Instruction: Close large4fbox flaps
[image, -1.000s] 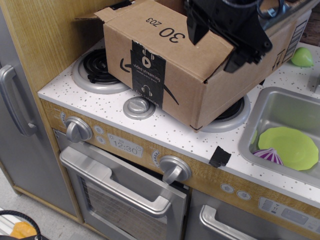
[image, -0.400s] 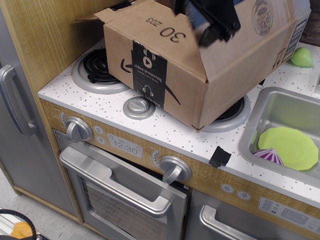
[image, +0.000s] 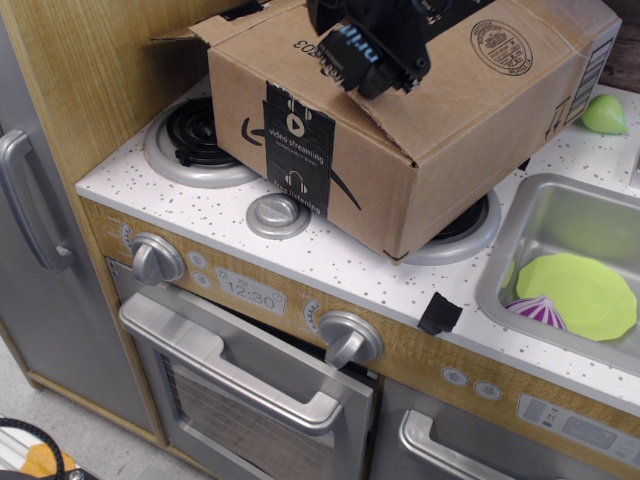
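Since the box (image: 400, 150) is light, stiff cardboard, its flaps (image: 500, 60) want pressing near their free edges; the gripper (image: 375, 50) presses there, jaws' state unclear.

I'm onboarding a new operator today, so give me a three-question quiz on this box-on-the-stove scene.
1. True or false: the large4fbox stands on the stove top.
2. What lies in the sink? A) a green plate B) a mug C) a sponge
3. Fill in: the gripper is over the box's ____ flap.

Key: 1 true. 2 A, the green plate. 3 numbered; the stamped flap lies folded down.
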